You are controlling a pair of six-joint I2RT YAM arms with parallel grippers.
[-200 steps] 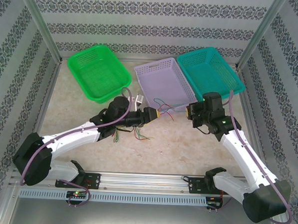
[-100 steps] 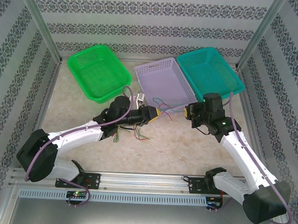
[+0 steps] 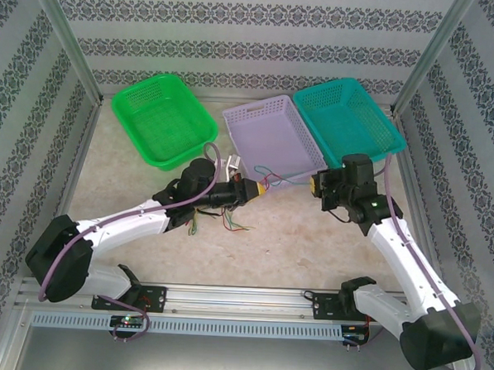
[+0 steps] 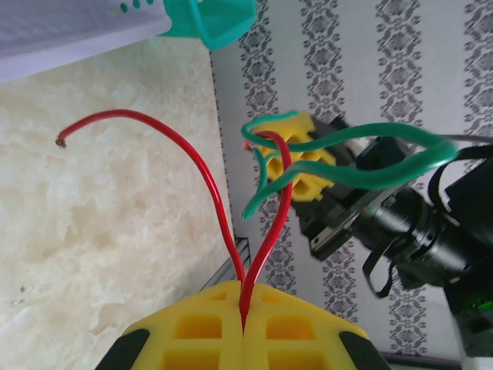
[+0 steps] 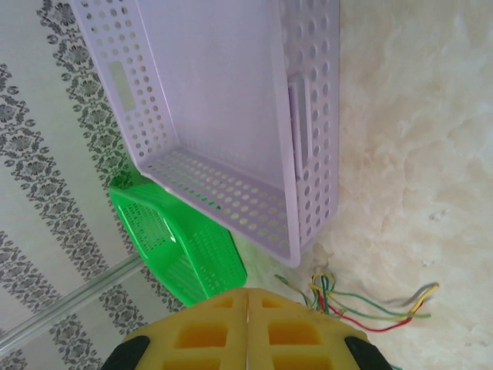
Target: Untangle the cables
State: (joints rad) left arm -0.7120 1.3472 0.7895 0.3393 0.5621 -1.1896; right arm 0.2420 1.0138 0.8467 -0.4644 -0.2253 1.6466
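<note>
Walled in at the back and both sides by panels (image 3: 254, 44), papered in pale grey and white stripes with dark bands of floral ornament. Braced at the back corners by slanted aluminium posts (image 3: 70, 43). Floored with a beige, marble-patterned surface (image 3: 294, 237), matt and mottled. Lit evenly, with only soft, short shadows. Bounded at the near edge by a metal rail (image 3: 241, 297) and, just below, a slotted white strip (image 3: 223, 326). Finished beneath that with plain grey sheet metal (image 3: 238, 363).
</note>
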